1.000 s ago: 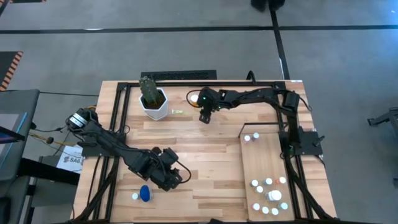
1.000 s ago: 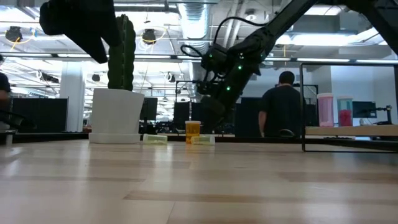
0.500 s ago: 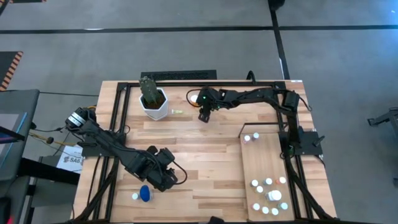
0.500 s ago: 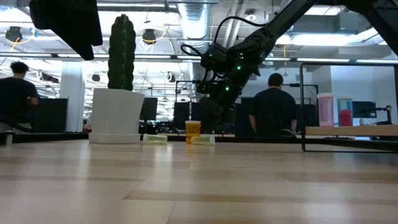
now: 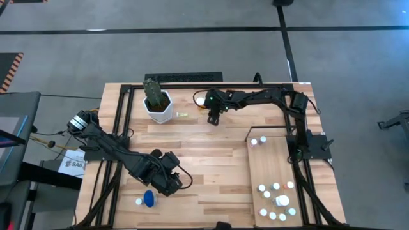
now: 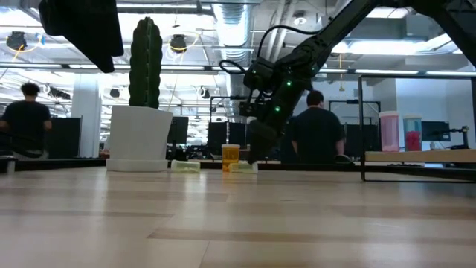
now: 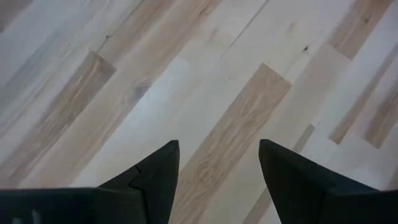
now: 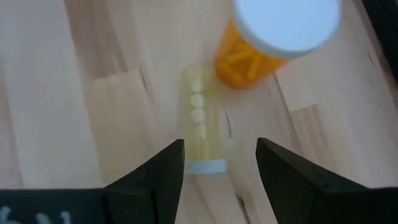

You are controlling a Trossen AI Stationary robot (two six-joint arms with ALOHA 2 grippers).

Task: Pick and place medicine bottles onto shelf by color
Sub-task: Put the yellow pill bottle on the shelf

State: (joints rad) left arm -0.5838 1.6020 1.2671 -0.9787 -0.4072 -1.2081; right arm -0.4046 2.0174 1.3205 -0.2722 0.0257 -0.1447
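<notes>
Right gripper (image 8: 219, 163) open above yellow vial (image 8: 201, 118)

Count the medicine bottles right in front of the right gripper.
2: an orange bottle standing upright and a yellow-green vial lying beside it, ahead of the right gripper. More may lie outside the wrist view.

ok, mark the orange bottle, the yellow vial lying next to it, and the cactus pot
orange bottle (image 8: 252, 65), right wrist view, on its orange body below the white cap
yellow vial (image 8: 200, 127), right wrist view, middle of its clear body
cactus pot (image 5: 158, 109), high view, on the white pot's rim
</notes>
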